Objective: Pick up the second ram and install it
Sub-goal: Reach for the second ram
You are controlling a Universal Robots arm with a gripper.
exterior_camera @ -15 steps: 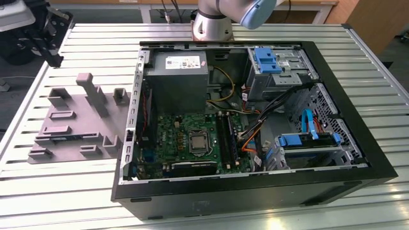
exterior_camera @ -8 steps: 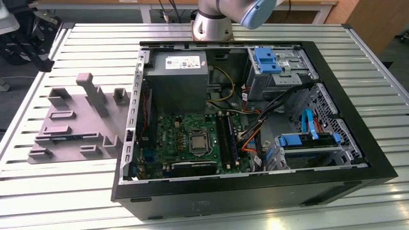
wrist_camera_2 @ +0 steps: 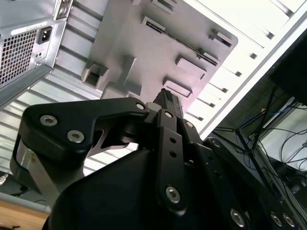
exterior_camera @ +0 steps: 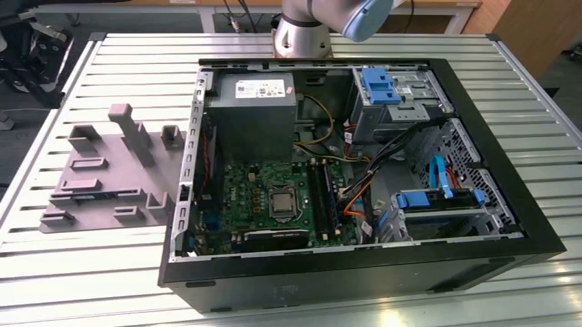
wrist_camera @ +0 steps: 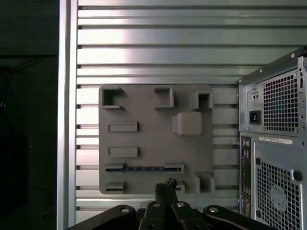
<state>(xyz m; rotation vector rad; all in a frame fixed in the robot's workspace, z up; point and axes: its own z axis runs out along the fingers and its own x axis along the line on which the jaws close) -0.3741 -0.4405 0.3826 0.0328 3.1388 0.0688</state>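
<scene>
We see the hand [wrist_camera: 165,184] with its fingers drawn narrow, tips together and nothing between them. It hangs clear of the grey fixture plate [wrist_camera: 144,110], over the plate's edge. The second ram [wrist_camera: 144,168] rests on that plate, lying lengthwise with each end seated in a low block, near the same edge and close to the fingertips in the first wrist view, though not touched by them. The plate lies flat on the slatted bench [wrist_camera: 168,52], and the open computer case [wrist_camera: 273,143] stands just beside the plate.
</scene>
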